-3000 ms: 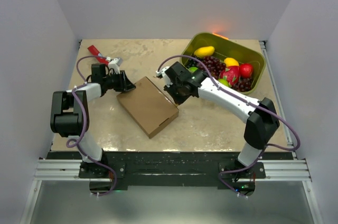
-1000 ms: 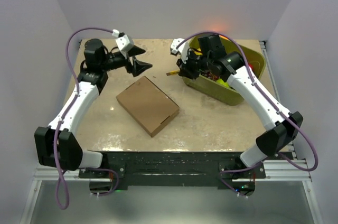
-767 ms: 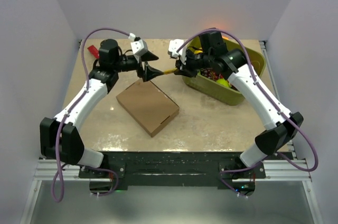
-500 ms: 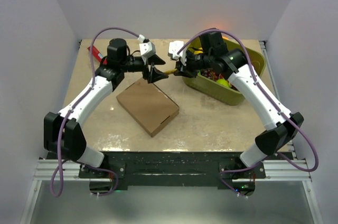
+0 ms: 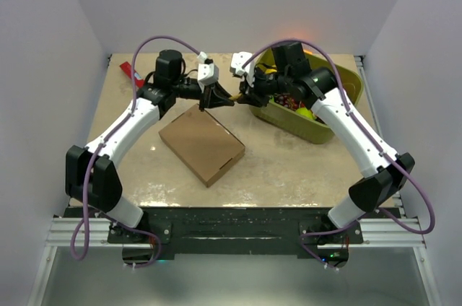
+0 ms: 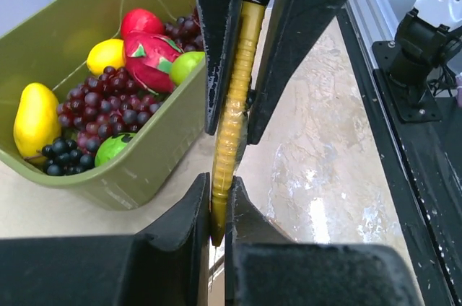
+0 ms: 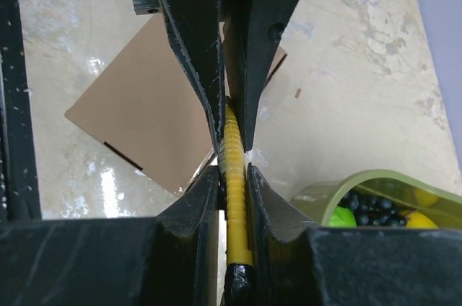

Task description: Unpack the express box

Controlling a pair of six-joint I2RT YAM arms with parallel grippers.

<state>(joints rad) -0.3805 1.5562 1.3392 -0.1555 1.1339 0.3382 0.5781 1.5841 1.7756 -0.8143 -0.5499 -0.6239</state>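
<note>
I see my left gripper and right gripper both pinching one thin yellow ribbed tool, top middle of the overhead view. The express box lies closed just below them.

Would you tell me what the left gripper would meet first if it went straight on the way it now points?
The right gripper: its black fingers clamp the same slim yellow ribbed stick that the left gripper is shut on, directly ahead and apparently very close.
</note>
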